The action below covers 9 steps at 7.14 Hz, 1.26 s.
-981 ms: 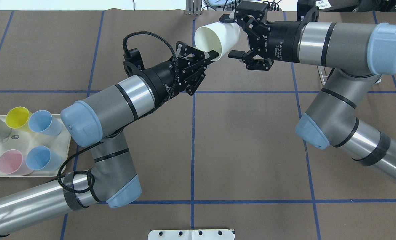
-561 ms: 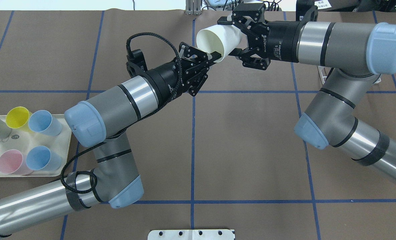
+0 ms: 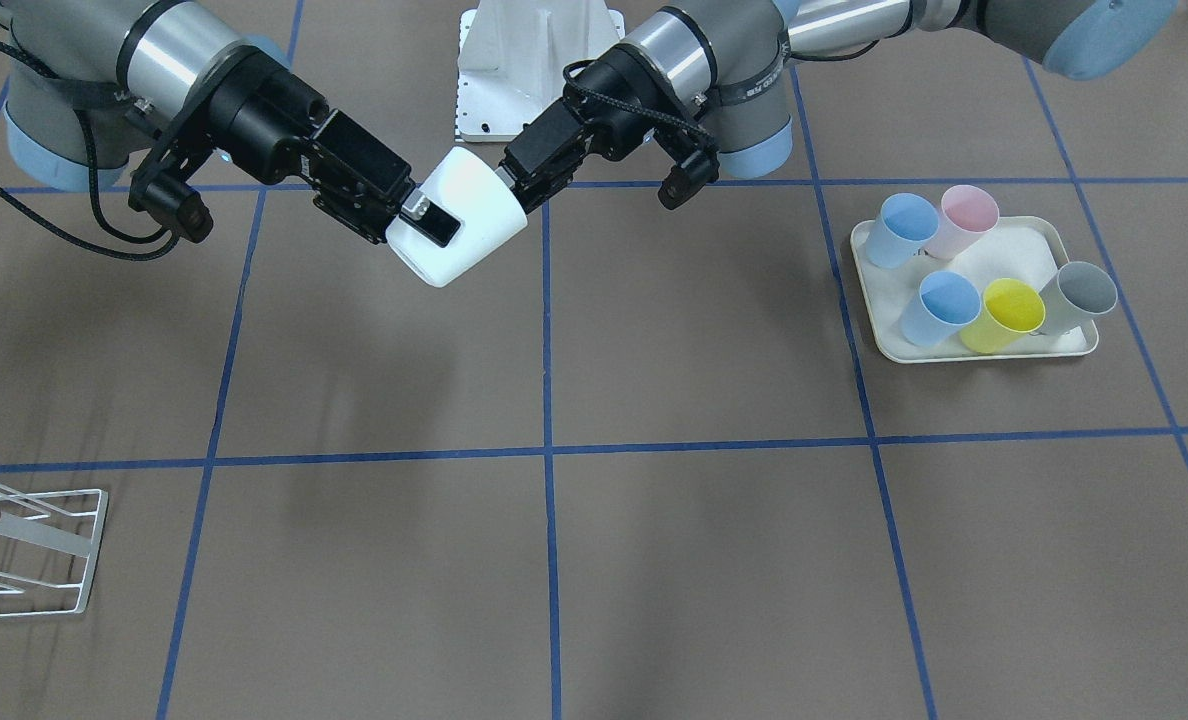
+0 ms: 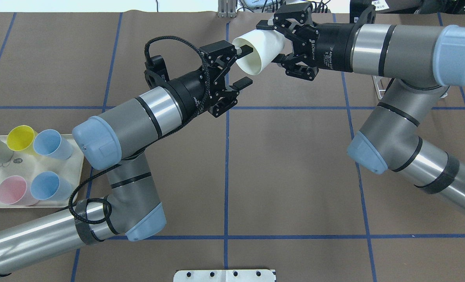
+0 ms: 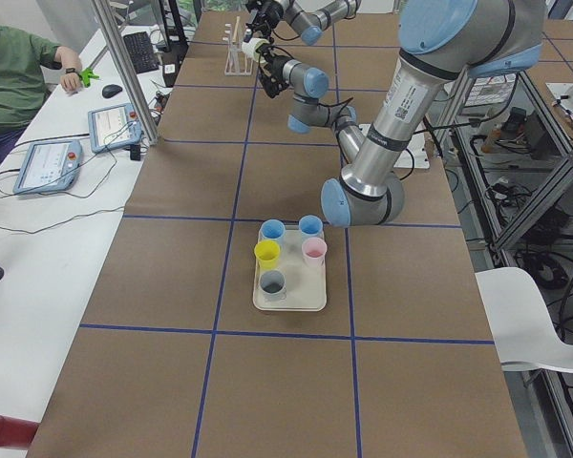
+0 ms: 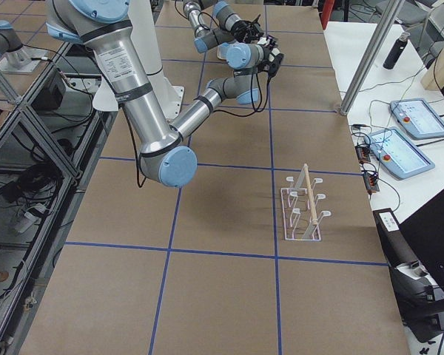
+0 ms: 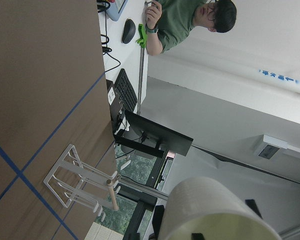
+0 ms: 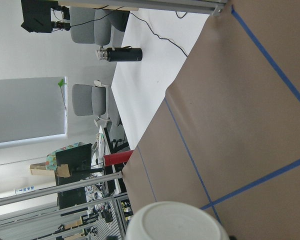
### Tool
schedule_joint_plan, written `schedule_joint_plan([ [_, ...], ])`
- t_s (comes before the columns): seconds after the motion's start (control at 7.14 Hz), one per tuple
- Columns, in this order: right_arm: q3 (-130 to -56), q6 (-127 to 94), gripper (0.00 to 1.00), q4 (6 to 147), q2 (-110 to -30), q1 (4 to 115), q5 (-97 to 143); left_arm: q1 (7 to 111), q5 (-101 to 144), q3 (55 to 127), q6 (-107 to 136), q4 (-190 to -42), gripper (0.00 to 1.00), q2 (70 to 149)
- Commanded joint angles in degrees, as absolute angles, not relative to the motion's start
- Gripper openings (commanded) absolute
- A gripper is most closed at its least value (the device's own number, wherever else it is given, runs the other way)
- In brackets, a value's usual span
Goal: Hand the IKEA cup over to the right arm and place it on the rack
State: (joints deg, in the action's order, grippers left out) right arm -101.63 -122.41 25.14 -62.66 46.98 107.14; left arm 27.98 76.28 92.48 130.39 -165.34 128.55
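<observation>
Overhead, the right claw (image 4: 272,42) was clamped on the closed end of the white cup (image 4: 256,55). It held the cup on its side above the far middle of the table (image 4: 295,164), with the mouth turned toward the left arm. The left claw (image 4: 247,65) stood wide open at that mouth. Its upper finger (image 4: 245,50) lay at the rim, though I could not tell whether it touched. The lower finger was apart from the cup, below it in that view. The table was covered in brown paper marked into squares with blue tape. On the robot's left side sat a cream tray (image 3: 1009,248) holding five coloured cups (image 3: 1002,312): two blue, one pink, one yellow and one grey. The white wire rack (image 6: 303,212) with its wooden peg stood well apart on the robot's right, toward the operators' side. Beyond the table, a person in a green shirt (image 5: 10,86) sat at a white side table (image 5: 57,205) that carried a keyboard, a mouse and two screens. The front view cut the rack off at its left edge, and in the overhead view the right arm hid nearly all of it. Each wrist view caught only a slice of the cup at its bottom edge. In both side views the cup was too small to judge either grip.
</observation>
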Motion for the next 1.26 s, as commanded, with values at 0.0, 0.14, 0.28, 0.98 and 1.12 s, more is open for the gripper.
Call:
schedule_joint_plan([
  [0.0,-101.7,-121.3,0.0,25.4,-64.5,52.4,107.2,28.5,76.6,92.5,130.3,-165.6,1.0,127.9],
  [0.14,-101.3,-119.2,0.0,25.5,-67.6,55.3,107.2,29.3,76.7,92.8,130.3,-165.2,1.0,127.5],
  [0.28,-101.1,-111.6,0.0,26.0,-70.7,58.1,107.4,30.1,76.8,92.5,129.4,-164.7,1.0,127.4],
  [0.98,-98.0,-67.3,0.0,46.2,-76.1,71.0,103.7,39.3,86.1,96.9,113.0,-141.7,0.99,124.9],
  [1.12,-94.3,-60.2,0.0,46.1,-76.3,70.9,96.1,43.4,92.0,100.0,108.1,-134.1,0.99,123.8],
])
